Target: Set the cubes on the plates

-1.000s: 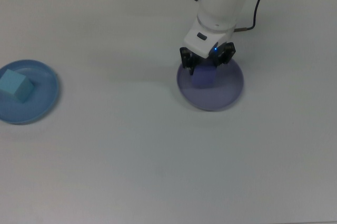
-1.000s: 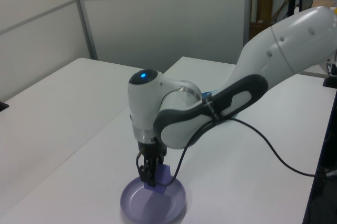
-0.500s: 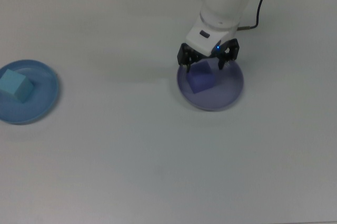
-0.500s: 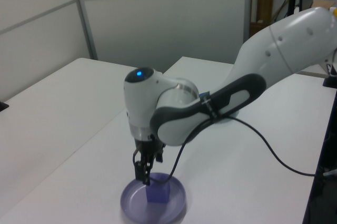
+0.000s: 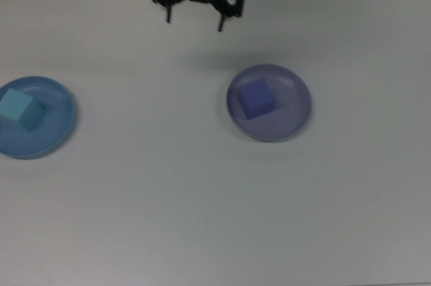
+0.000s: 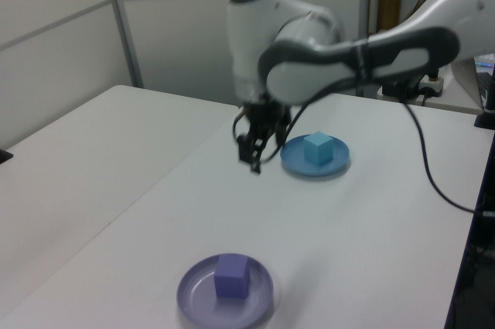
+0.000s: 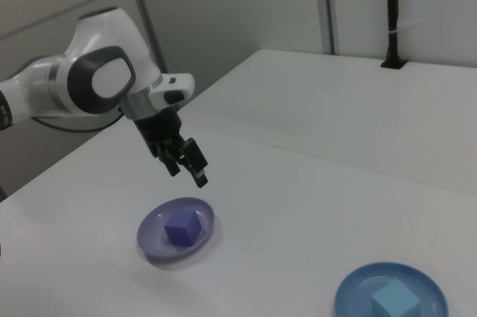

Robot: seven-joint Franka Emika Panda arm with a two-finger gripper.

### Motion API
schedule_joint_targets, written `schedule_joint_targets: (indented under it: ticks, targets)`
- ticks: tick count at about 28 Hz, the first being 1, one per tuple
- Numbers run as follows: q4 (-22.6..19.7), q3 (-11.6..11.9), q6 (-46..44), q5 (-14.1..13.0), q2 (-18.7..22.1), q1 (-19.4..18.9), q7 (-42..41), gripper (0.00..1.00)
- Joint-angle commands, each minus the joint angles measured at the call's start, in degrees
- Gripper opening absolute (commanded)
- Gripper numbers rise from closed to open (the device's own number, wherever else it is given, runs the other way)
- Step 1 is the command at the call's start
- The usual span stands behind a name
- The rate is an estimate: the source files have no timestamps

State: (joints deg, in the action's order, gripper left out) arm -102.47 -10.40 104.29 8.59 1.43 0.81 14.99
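The violet-blue cube (image 5: pixel 256 98) (image 6: pixel 231 275) (image 7: pixel 182 228) rests on the lavender plate (image 5: pixel 296 114) (image 6: pixel 193 298) (image 7: pixel 149 246), with nothing touching it. On the sky-blue plate (image 5: pixel 57 131) (image 6: pixel 298 165) (image 7: pixel 354 291) lies the cyan cube (image 5: pixel 17 108) (image 6: pixel 318 147) (image 7: pixel 395 303). My gripper (image 5: pixel 194 18) (image 6: pixel 249 160) (image 7: pixel 188 175) hangs open and empty high above the table. It is near the top view's upper edge, up and to the left of the lavender plate.
The white table runs to a wall of grey panels. A black cable (image 6: pixel 433 182) trails from the arm at the left view's right. A dark post (image 7: pixel 390 11) stands at the table's far edge in the right view.
The gripper opened and let go of the violet-blue cube onto the lavender plate. It then rose and moved toward the top view's upper left. The cyan cube has not moved.
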Motion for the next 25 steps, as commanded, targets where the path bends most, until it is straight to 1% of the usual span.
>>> schedule_joint_targets:
  ticks: [1, 3, 8, 10, 11, 12, 15, 17, 25]
  targets:
    - [3.4, 4.5, -4.3, -2.0, 0.5, 0.2, -2.1, 1.00]
    - [3.7, 5.4, -4.3, -2.2, 0.4, 0.5, -2.9, 1.00]
    - [3.7, 5.3, -4.3, -2.7, -0.1, 0.4, -2.5, 1.00]
    - [3.7, 5.6, -4.3, -4.8, -0.3, 0.6, -2.9, 1.00]
    - [3.8, 5.7, -4.2, -7.3, -0.2, 0.9, -3.5, 1.00]
    - [3.8, 6.0, -4.2, -8.5, -0.2, 1.4, -3.8, 1.00]
    - [3.7, 6.1, -4.2, -10.3, -0.3, 1.7, -6.2, 1.00]
    - [3.7, 6.1, -4.3, -10.9, -0.5, 1.7, -7.4, 1.00]
    - [3.7, 6.1, -4.3, -10.9, -0.8, 1.8, -7.7, 1.00]
